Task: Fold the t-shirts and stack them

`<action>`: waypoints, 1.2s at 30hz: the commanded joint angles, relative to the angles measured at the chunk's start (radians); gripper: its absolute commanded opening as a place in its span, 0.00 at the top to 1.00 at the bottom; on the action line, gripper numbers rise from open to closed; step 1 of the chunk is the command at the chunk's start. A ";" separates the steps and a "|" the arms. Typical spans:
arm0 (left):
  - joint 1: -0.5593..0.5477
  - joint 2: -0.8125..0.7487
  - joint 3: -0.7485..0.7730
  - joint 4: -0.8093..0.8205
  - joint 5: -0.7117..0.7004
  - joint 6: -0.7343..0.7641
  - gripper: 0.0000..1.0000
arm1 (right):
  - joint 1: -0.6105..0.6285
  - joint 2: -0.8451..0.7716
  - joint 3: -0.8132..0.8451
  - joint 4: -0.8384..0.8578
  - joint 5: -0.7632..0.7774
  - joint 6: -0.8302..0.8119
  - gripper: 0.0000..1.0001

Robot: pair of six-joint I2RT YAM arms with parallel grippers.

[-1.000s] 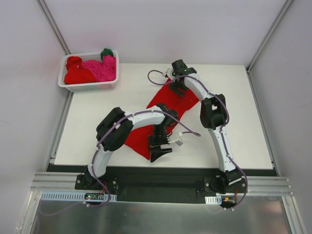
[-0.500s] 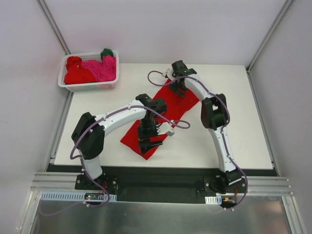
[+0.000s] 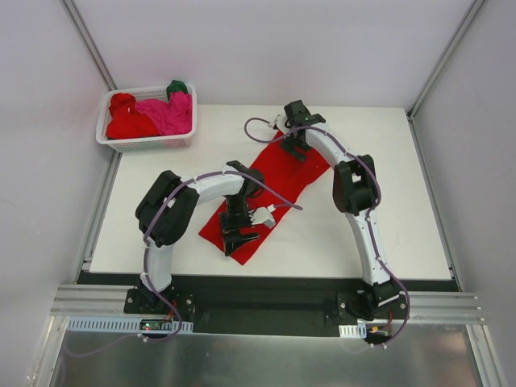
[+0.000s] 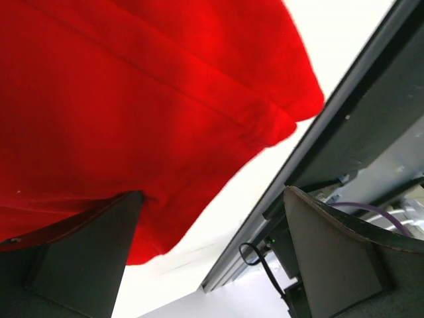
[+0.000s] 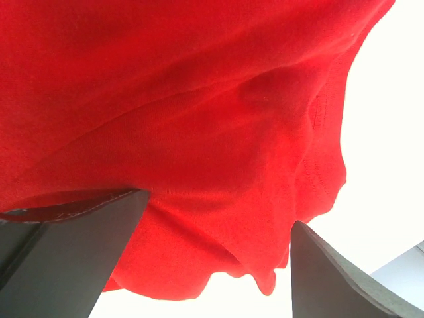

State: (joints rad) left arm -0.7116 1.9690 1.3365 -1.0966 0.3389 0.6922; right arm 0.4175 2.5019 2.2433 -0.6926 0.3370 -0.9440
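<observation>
The red shirt [image 3: 294, 177] lay diagonally on the table [image 3: 387, 201]. The left gripper [image 3: 239, 242] hung wide open over its near end, the right gripper [image 3: 294, 149] open over its far end. Other shirts [image 3: 153, 117] filled the far-left basket [image 3: 145, 143].

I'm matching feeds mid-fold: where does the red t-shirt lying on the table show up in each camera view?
Top external: the red t-shirt lies diagonally across the middle of the white tabletop.
Left wrist: the red t-shirt fills the upper left of the picture.
Right wrist: the red t-shirt fills most of the picture.
Shared landmark: the white tabletop, which shows past the shirt's edge at top right in the left wrist view and at right in the right wrist view.
</observation>
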 commanded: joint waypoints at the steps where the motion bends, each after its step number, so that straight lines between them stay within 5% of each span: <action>1: 0.004 0.068 0.027 0.021 0.071 0.059 0.09 | 0.003 -0.038 -0.021 -0.058 0.013 0.004 0.04; 19: -0.178 0.139 0.208 -0.091 0.189 0.066 0.07 | 0.029 0.087 0.137 0.017 0.022 -0.064 0.04; 36: -0.298 0.254 0.507 -0.169 0.270 0.073 0.06 | 0.099 0.055 0.081 0.172 -0.064 -0.061 0.04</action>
State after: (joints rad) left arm -0.9871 2.2189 1.8065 -1.2388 0.5274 0.7467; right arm 0.4862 2.5763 2.3425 -0.5606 0.3180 -1.0275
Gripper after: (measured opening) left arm 0.939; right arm 0.963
